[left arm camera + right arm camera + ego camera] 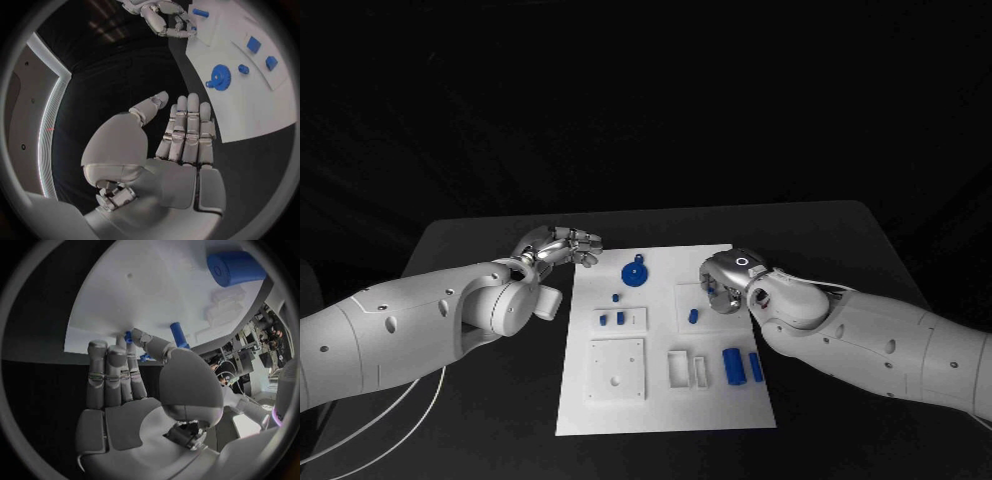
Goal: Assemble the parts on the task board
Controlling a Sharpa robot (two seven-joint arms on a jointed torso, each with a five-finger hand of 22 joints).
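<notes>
The white task board (668, 400) lies in the middle of the black table. On it are a blue gear (635, 272), several small blue parts (613, 319) and two blue cylinders (731, 365) near white blocks. My left hand (560, 248) hovers at the board's far left corner; its fingers (187, 130) are straight and hold nothing. My right hand (728, 280) is low over the board's right side. Its thumb and a finger pinch a small blue part (128, 336) at the board surface. A blue peg (179, 335) lies just beyond the thumb.
A white square block with holes (617, 368) and a white slotted holder (685, 367) stand on the board's near half. A large blue cylinder (234, 269) lies further along the board from my right hand. Bare black table (473, 430) surrounds the board.
</notes>
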